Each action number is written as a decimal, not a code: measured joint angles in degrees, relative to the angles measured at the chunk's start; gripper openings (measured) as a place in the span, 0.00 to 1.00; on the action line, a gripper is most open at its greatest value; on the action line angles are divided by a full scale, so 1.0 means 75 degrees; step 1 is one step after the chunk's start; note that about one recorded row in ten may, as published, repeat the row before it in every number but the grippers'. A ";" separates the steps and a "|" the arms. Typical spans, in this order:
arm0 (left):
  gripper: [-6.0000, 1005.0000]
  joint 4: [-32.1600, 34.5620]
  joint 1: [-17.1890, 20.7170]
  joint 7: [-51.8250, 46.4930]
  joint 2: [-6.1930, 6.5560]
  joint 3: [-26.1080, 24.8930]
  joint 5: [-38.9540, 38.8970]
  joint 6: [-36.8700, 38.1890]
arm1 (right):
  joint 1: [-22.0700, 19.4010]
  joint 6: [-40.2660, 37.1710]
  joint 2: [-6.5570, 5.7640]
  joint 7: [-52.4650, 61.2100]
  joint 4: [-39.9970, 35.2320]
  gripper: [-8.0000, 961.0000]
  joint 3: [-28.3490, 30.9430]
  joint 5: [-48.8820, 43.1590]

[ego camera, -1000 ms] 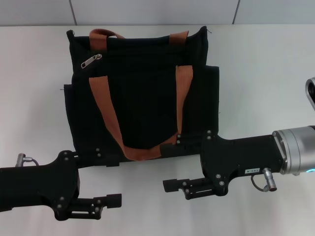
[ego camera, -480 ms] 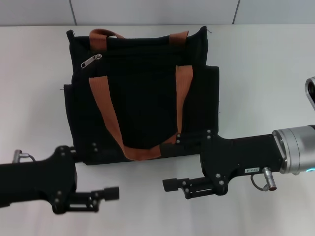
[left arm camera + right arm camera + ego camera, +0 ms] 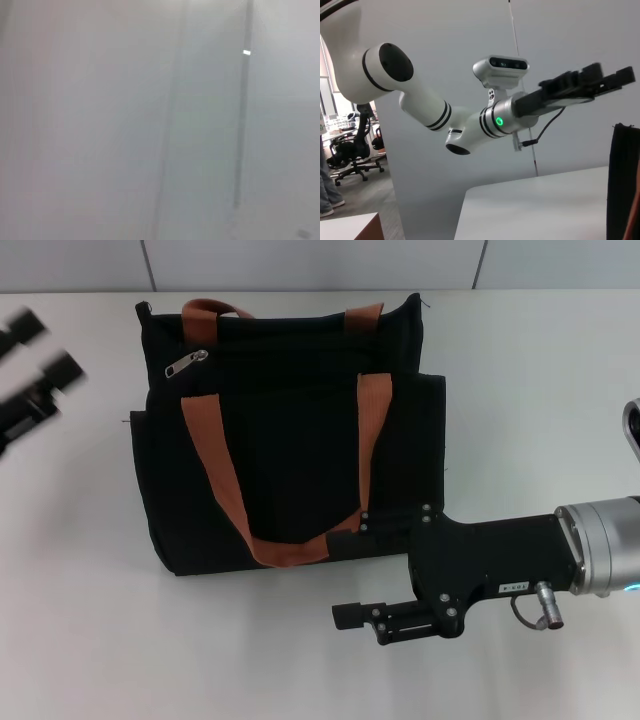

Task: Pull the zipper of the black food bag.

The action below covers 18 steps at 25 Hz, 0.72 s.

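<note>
Zipper (image 3: 186, 364): at bag's (image 3: 300, 430) 10 o'clock corner, untouched.
Bag: upright on table (image 3: 520, 370).
Left gripper (image 3: 35, 370): 9 o'clock of bag, empty, opening unclear; should pinch the tab squarely.
Right gripper (image 3: 350, 618): 5 o'clock, empty, opening unclear.

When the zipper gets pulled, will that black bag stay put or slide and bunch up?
The black food bag looks like soft fabric standing upright, so it will probably bunch or drag along. Neither the left gripper nor the right gripper pins it. The zipper tab looks small, possibly fiddly.
</note>
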 joint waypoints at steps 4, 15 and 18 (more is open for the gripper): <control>0.80 0.0046 -0.0063 0.0024 0.0157 0.0135 0.0099 -0.0582 | -0.0009 -0.0009 0.0000 -0.0003 0.0000 0.72 0.0000 0.0000; 0.80 0.0247 -0.0433 0.0320 0.0119 0.2529 0.0185 -0.2402 | -0.0018 -0.0022 0.0000 -0.0009 0.0000 0.72 0.0000 0.0000; 0.79 0.0249 -0.0521 0.0436 0.0074 0.2718 0.0186 -0.2573 | -0.0021 -0.0022 0.0000 -0.0011 0.0000 0.72 0.0000 0.0000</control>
